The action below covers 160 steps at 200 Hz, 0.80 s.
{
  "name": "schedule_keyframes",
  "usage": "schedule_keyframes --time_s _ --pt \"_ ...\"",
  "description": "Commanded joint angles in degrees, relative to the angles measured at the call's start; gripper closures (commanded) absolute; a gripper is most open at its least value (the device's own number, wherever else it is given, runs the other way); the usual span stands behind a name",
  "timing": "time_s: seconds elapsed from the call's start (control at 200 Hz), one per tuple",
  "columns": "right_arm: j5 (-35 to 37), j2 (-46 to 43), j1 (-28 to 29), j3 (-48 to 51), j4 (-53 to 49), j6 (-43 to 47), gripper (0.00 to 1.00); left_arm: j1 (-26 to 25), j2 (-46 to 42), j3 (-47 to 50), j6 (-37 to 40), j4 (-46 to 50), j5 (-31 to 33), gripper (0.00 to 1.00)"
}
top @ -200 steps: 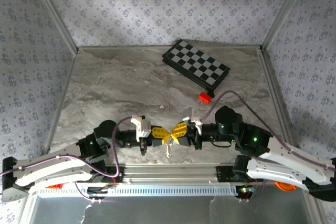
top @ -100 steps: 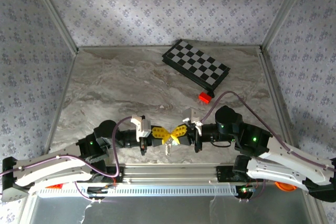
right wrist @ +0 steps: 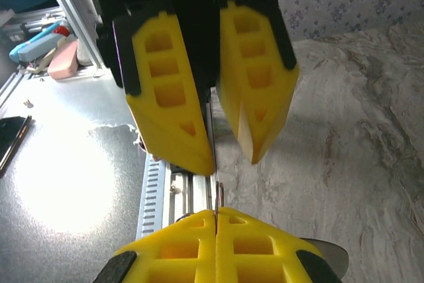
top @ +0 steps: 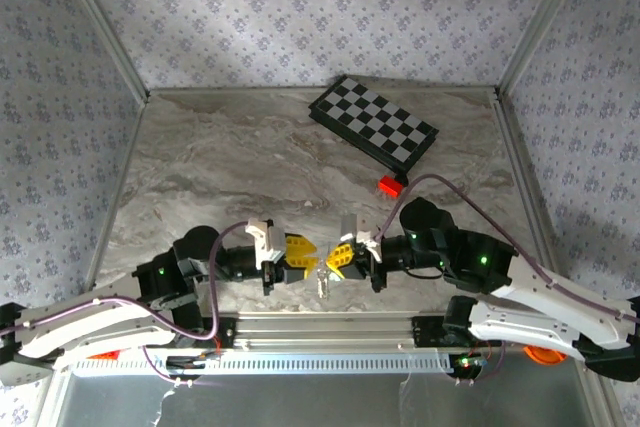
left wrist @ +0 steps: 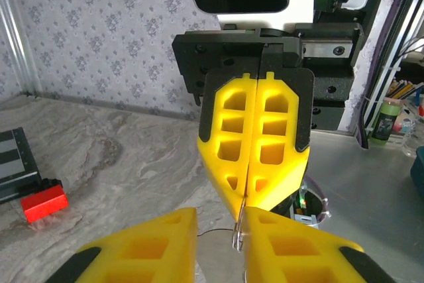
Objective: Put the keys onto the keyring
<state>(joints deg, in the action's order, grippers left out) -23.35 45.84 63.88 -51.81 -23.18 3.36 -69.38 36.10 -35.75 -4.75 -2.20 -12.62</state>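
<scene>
The keyring (right wrist: 216,197), likely stiff, slippery wire, is clamped in the right gripper's (right wrist: 216,215) jaws. The left gripper's (right wrist: 225,161) jaws are parted around the keyring. A square pinch across the wire is advised.

Top external: fixed high, above and behind arm bases, looking down and forward over whole table (top: 250,157) to back wall; far, wide.

Left wrist: mounted close behind left gripper (top: 308,258), well above table, facing right, straight into right gripper (top: 333,261); very near.

Right wrist: mirrored, close behind own fingers, facing left at left gripper.

Shared by wrist views: both fingertip pairs, keyring (left wrist: 236,230) wire between.

Shared by top and left wrist: red block (top: 389,185), chessboard (top: 372,133) edge.
</scene>
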Motion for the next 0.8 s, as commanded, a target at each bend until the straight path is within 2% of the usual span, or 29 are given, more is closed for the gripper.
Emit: schedule_keyframes --time_s 0.0,0.205,0.44,0.585,0.795 --pt "1.3 0.6 -0.1 -4.2 -4.5 3.7 1.0 0.0 -1.2 -3.4 1.7 4.7 1.5 0.73" --pt "6.7 2.9 0.5 -10.0 -13.8 11.9 1.0 0.0 0.9 -8.6 3.3 12.5 1.9 0.69" --pt "16.4 8.1 4.4 -15.0 -20.4 19.0 1.0 0.0 5.6 -11.0 2.5 14.1 0.4 0.65" --pt "16.8 8.4 4.8 -15.6 -19.4 19.7 1.0 0.0 7.9 -12.1 3.2 13.7 0.8 0.65" --pt "16.0 8.2 4.6 -16.0 -20.2 18.7 1.0 0.0 10.1 -13.3 4.5 15.1 0.3 0.72"
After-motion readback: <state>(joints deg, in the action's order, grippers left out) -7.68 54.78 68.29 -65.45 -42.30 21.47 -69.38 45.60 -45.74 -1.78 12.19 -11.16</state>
